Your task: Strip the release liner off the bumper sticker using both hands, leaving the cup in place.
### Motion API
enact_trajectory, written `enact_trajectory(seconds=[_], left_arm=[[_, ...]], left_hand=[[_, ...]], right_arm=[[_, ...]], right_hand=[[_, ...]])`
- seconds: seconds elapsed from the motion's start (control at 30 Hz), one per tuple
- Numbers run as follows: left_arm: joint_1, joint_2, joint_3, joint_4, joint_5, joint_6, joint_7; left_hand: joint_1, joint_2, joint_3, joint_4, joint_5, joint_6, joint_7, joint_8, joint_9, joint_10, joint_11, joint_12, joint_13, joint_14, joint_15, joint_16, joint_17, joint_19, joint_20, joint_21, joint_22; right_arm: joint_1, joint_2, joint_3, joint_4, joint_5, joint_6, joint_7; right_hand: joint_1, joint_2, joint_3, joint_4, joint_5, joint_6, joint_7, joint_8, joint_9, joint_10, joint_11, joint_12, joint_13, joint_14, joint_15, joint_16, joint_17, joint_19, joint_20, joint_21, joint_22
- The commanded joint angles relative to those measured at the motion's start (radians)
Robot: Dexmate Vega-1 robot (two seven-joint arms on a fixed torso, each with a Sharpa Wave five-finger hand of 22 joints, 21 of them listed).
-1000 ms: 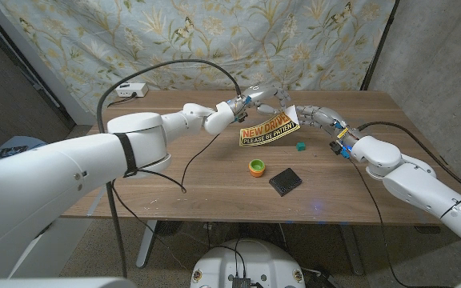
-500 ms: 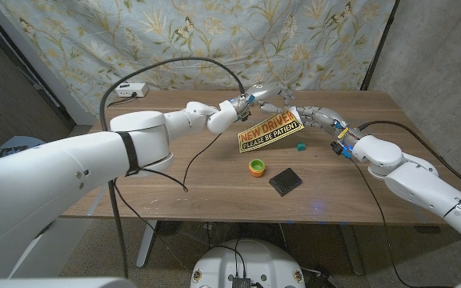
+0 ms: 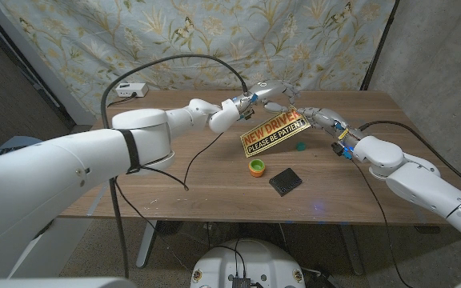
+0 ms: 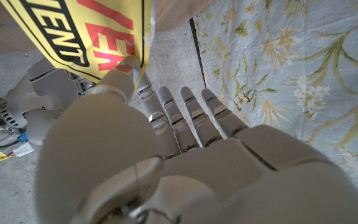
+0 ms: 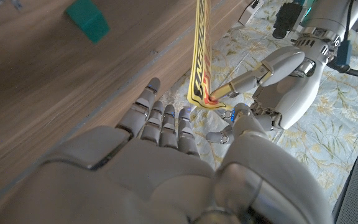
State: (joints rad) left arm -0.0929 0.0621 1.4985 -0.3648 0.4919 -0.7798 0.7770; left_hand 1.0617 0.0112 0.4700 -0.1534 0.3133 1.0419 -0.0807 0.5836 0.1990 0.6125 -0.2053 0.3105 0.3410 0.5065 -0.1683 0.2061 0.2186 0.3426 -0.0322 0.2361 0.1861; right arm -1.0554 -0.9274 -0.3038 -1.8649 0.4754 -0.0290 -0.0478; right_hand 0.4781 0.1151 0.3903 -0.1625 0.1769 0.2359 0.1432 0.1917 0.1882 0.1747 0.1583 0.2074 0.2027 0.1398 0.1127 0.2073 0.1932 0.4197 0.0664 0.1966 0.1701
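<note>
Floral curtain behind; over the table's far middle the bumper sticker (image 3: 274,133) hangs, only the left hand pinching its upper corner, right hand (image 3: 314,117) open beside it.

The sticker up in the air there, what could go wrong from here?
The left hand seems to pinch the sticker by just one corner, so a pull could slip it free or tear it. The right hand shows spread fingers beside the edge; without a firm hold there, the liner may not start. A dropped sticker could land on the orange cup below.
</note>
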Motion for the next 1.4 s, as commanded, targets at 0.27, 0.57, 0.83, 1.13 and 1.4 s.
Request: enact_trajectory(seconds=[0.27, 0.57, 0.83, 1.13, 1.4], left_arm=[[-0.019, -0.008, 0.045, 0.001, 0.075, 0.017, 0.068], [-0.039, -0.009, 0.093, 0.001, 0.178, 0.003, 0.195], [-0.054, -0.013, 0.118, 0.000, 0.262, 0.008, 0.321], [0.019, 0.038, -0.139, -0.104, 0.479, -0.027, 0.340], [0.067, 0.046, -0.303, -0.130, 0.637, -0.061, 0.340]], left_hand=[[-0.001, 0.005, 0.003, 0.000, -0.005, 0.016, -0.002, 0.081, 0.026, 0.002, -0.001, -0.003, 0.005, -0.022, -0.021, 0.004, -0.001, -0.005, -0.002, -0.004, 0.002], [-0.001, 0.007, 0.004, -0.001, -0.009, 0.014, 0.000, 0.081, 0.025, 0.002, -0.001, -0.006, 0.006, -0.023, -0.021, 0.005, -0.001, -0.007, -0.001, -0.005, 0.002], [0.000, 0.008, 0.006, -0.001, -0.011, 0.010, -0.001, 0.082, 0.027, 0.002, -0.001, -0.008, 0.006, -0.024, -0.018, 0.004, -0.001, -0.010, -0.001, -0.006, 0.002], [-0.001, 0.009, 0.006, -0.001, -0.015, 0.006, 0.001, 0.085, 0.030, -0.005, 0.001, -0.012, 0.007, -0.031, -0.015, 0.002, -0.001, -0.011, -0.002, -0.007, 0.002], [-0.002, 0.011, 0.007, 0.000, -0.017, 0.003, 0.000, 0.087, 0.031, -0.008, 0.000, -0.015, 0.008, -0.034, -0.014, 0.002, -0.001, -0.014, -0.001, -0.009, 0.002]], right_arm=[[-0.017, -0.021, 0.023, -0.007, 0.009, 0.001, 0.007], [-0.016, -0.027, 0.028, -0.005, 0.003, -0.005, 0.002], [-0.010, -0.033, 0.026, -0.006, -0.009, -0.011, 0.002], [-0.007, -0.042, 0.024, -0.009, -0.018, -0.018, 0.006], [-0.008, -0.046, 0.023, -0.020, -0.025, -0.031, -0.001]], right_hand=[[0.017, 0.001, -0.001, 0.004, 0.003, 0.011, 0.003, 0.006, 0.004, 0.008, -0.001, 0.005, 0.007, 0.009, 0.001, 0.007, 0.006, 0.009, 0.000, 0.004, 0.002], [0.018, 0.001, -0.004, 0.006, 0.002, 0.012, 0.005, 0.006, 0.005, 0.007, 0.003, 0.005, 0.009, 0.012, 0.004, 0.008, 0.008, 0.017, 0.005, 0.006, 0.002], [0.019, 0.002, -0.006, 0.007, 0.002, 0.012, 0.005, 0.007, 0.005, 0.008, 0.003, 0.006, 0.010, 0.013, 0.005, 0.008, 0.009, 0.022, 0.006, 0.007, 0.002], [0.021, 0.004, -0.007, 0.008, 0.002, 0.013, 0.005, 0.007, 0.005, 0.010, 0.005, 0.007, 0.012, 0.014, 0.005, 0.009, 0.009, 0.025, 0.007, 0.006, 0.002], [0.023, 0.004, -0.009, 0.008, 0.003, 0.014, 0.004, 0.007, 0.005, 0.009, 0.005, 0.006, 0.013, 0.017, 0.008, 0.009, 0.010, 0.030, 0.013, 0.007, 0.002]])
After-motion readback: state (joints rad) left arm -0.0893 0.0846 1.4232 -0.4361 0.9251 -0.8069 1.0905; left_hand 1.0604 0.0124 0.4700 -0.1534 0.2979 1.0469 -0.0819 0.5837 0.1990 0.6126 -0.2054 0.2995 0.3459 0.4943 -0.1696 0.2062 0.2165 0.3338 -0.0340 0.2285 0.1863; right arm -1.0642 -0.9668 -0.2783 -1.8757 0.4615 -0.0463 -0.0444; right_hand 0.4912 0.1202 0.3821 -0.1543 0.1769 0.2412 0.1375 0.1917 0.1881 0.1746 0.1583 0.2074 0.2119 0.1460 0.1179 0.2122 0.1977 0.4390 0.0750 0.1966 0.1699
